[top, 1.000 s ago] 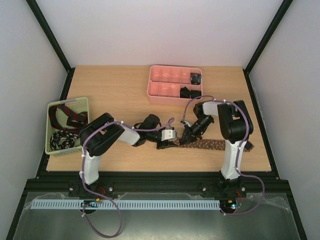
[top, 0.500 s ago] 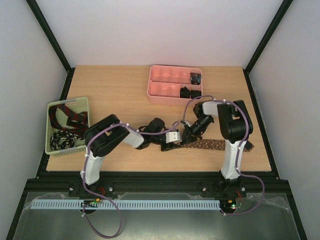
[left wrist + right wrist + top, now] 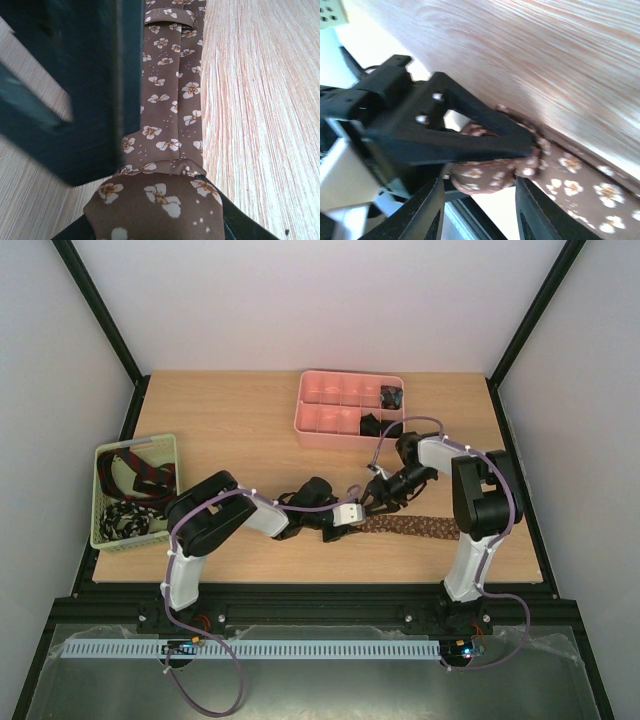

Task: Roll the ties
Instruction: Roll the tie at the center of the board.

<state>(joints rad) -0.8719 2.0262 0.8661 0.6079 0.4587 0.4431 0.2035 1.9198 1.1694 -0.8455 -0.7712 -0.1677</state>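
Wooden table point(image 3: 230, 430) bears tray point(image 3: 320, 440), basket point(image 3: 125, 540); brown tie point(image 3: 420, 528).

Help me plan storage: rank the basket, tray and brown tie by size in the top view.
basket, nearer the camera, so its lead is unsure
tray
brown tie, partly hidden

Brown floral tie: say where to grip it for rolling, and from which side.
I'd grip the rolled end of the brown floral tie, jaws across its width, coming from above. It is the only raised part; the rest lies flat on the table, offering no edge to pinch.
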